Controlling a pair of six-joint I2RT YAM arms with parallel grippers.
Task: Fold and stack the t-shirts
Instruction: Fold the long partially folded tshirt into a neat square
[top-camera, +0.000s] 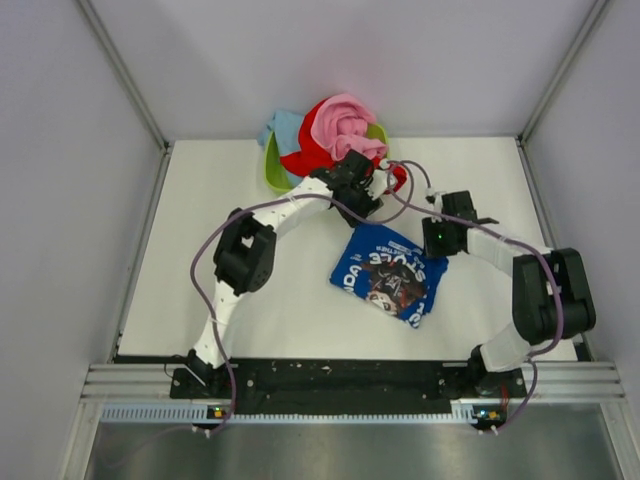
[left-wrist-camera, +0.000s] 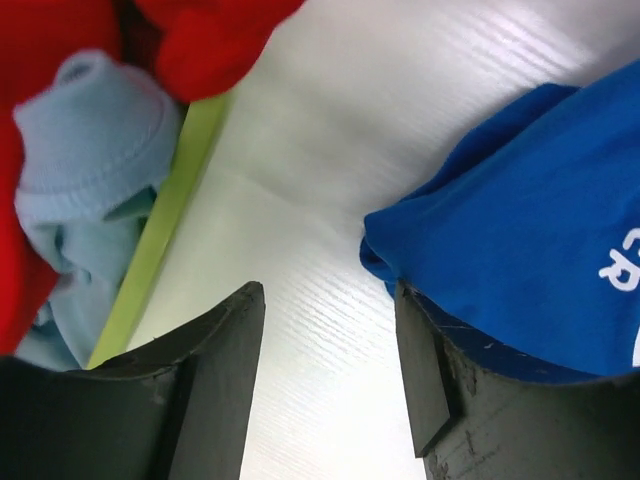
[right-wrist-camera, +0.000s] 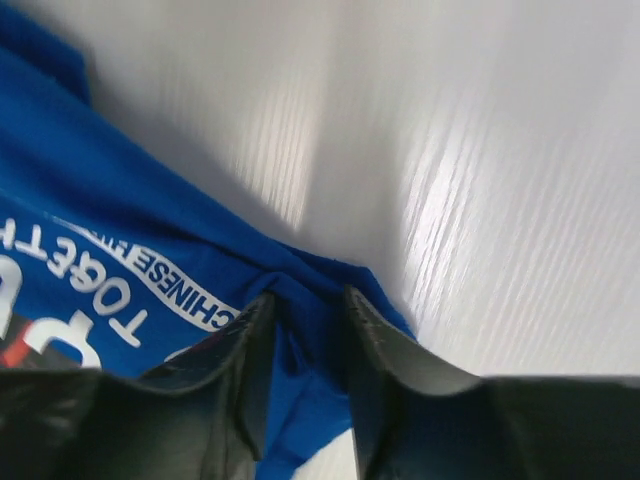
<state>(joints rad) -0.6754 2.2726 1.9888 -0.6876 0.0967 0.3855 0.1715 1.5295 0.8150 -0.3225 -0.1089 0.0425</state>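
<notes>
A blue shirt (top-camera: 390, 272) lies rumpled mid-table, toward four o'clock. The right gripper (right-wrist-camera: 305, 310) is at its one o'clock corner, jaws partly open. The left gripper (left-wrist-camera: 330, 300) hovers wide open and empty, just beside the shirt's eleven o'clock edge. This looks like spreading before folding, so the left gripper next needs that corner. The other shirts (top-camera: 343, 122) sit in the tub (top-camera: 272, 170) at twelve o'clock.

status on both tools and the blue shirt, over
left tool open, empty, beside blue t-shirt. right tool partly open at its edge. other shirts heaped in green tub. nothing seen in the way.
</notes>
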